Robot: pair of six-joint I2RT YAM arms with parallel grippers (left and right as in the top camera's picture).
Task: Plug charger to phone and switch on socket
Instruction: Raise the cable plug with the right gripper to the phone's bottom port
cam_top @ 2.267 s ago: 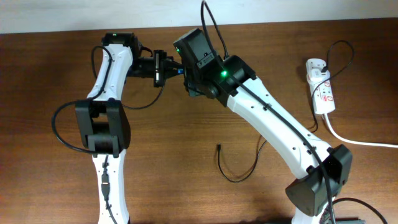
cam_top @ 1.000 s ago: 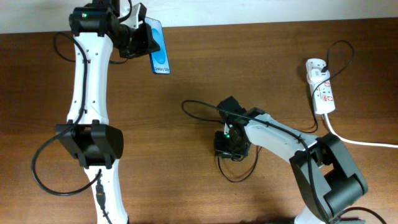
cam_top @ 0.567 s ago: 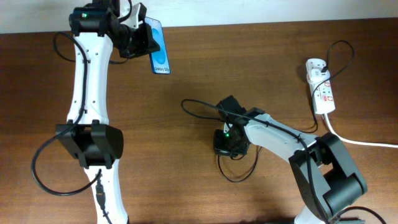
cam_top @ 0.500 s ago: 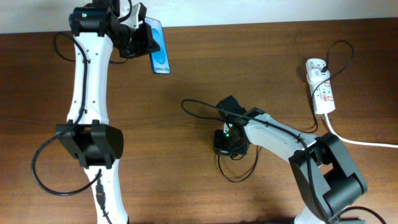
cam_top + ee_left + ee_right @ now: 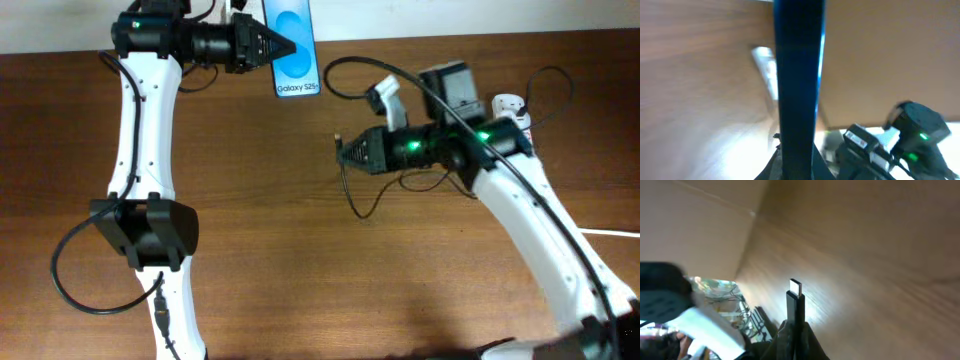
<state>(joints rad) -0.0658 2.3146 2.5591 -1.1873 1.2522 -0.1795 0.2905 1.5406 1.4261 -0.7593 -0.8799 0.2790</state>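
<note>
Overhead, the left gripper is clamped on the phone, raised above the surface. Right of the phone, well apart, the right gripper pinches the charger plug, tip aimed phoneward. Any tilt between tip and port could jam or bend it, and the dangling cable may drag it askew.

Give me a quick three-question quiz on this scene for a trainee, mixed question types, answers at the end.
1. True or false: the left gripper grips the phone.
2. What does the right gripper hold? A: the charger, by its plug. B: the phone. C: nothing.
3. Is the charger plugged into the phone yet?
Key: 1 true. 2 A. 3 No, plug and phone are apart.
</note>
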